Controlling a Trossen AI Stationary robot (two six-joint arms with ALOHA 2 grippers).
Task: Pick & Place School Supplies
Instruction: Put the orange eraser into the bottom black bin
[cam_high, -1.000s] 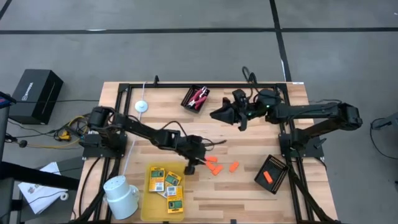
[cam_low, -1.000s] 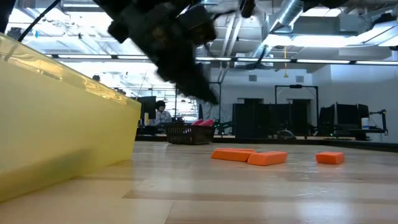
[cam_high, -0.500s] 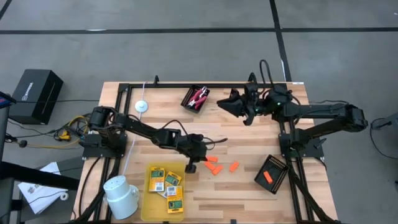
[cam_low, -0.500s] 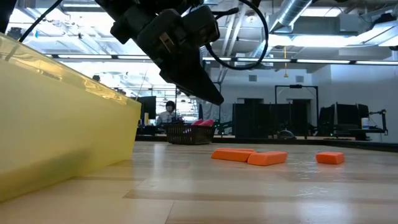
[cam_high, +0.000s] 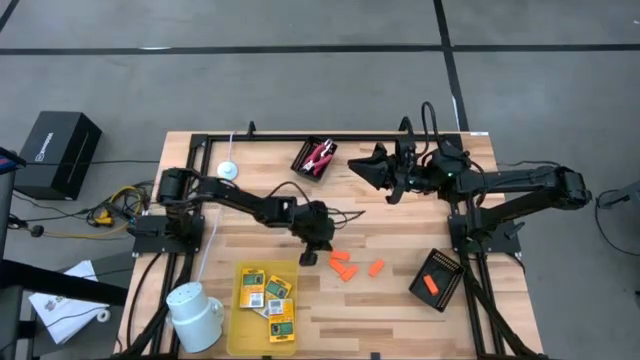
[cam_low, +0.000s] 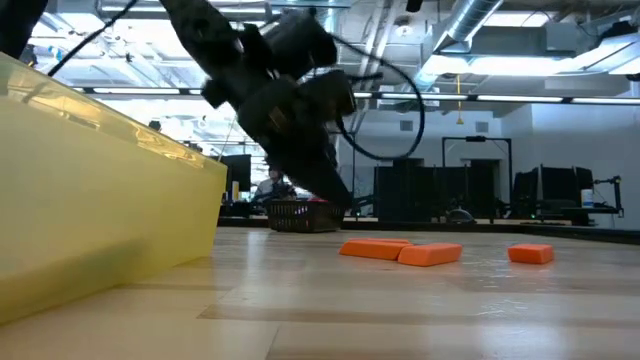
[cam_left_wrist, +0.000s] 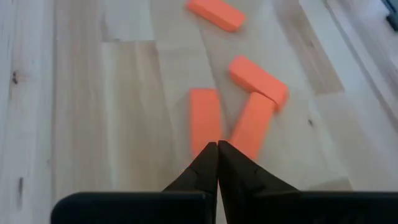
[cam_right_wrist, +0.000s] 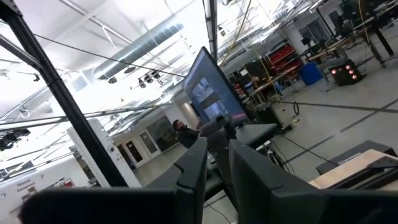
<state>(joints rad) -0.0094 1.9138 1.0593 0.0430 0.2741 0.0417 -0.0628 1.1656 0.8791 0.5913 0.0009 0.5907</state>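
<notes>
Having come down a little, left gripper is hovering clenched, empty, over stubby orange pieces; reopening before descending squarely should help; right gripper is waiting raised.

The tabletop is pale planked wood with a smooth, faintly glossy finish. The orange pieces look matt. The yellow tray is translucent, smooth plastic.
</notes>
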